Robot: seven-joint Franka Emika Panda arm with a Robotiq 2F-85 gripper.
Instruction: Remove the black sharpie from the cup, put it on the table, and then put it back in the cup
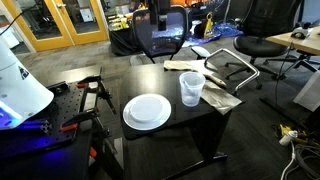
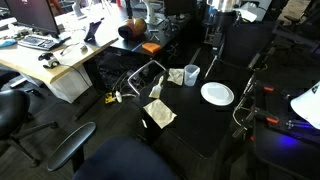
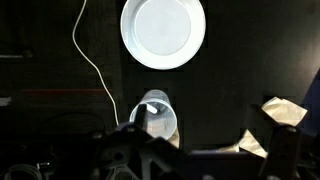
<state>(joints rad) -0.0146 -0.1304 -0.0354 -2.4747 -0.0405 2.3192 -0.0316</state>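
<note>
The clear plastic cup (image 3: 155,118) stands on the black table (image 3: 230,70), just below the white plate in the wrist view. A thin white shape shows inside it. In both exterior views the cup (image 1: 191,88) (image 2: 191,73) stands upright near the table's edge. My gripper (image 3: 205,152) hangs high above the table. Its dark fingers show along the bottom of the wrist view, spread wide and open with nothing between them. The cup sits by the left finger, apart from it.
A round white plate (image 3: 163,32) (image 1: 147,111) lies on the table beside the cup. Crumpled tan paper (image 3: 285,110) (image 1: 220,95) lies near the table's edge. A white cable (image 3: 90,60) runs across the floor. Office chairs (image 1: 160,35) and desks surround the table.
</note>
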